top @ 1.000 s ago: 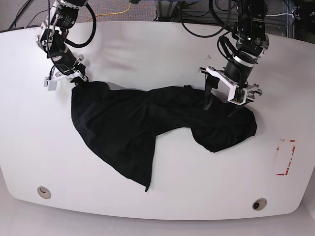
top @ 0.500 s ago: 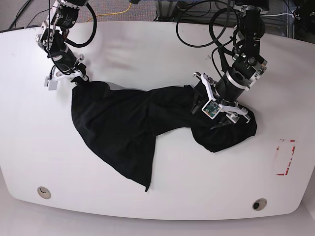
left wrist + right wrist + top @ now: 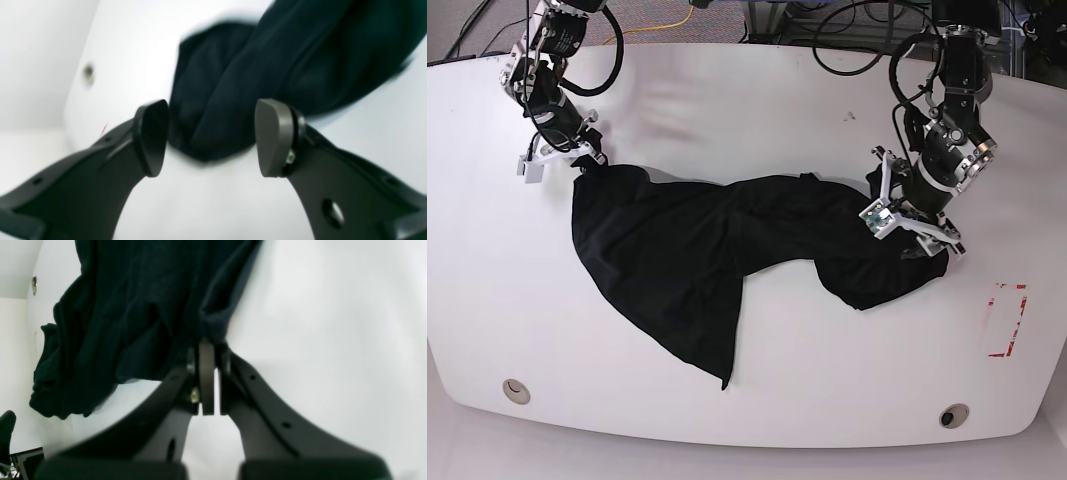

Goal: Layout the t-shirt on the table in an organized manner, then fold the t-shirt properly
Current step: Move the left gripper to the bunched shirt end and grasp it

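Note:
The black t-shirt (image 3: 697,260) lies crumpled across the white table (image 3: 757,110), bunched at its right end. My right gripper (image 3: 587,163) is shut on the shirt's upper left corner; the right wrist view shows the pads (image 3: 207,373) pinching the cloth's edge (image 3: 213,326). My left gripper (image 3: 915,238) is open, well above the bunched right end. In the left wrist view its fingers (image 3: 151,136) stand wide apart with the shirt's fold (image 3: 233,100) just beyond them, not gripped.
Two metal grommets (image 3: 516,390) (image 3: 953,415) sit near the table's front edge. A red tape outline (image 3: 1007,320) is at the right, beside the shirt's end. Cables lie behind the table's far edge (image 3: 827,40).
My left gripper has moved only a little over the shirt's bunched right end and has turned. My right gripper still holds the same corner.

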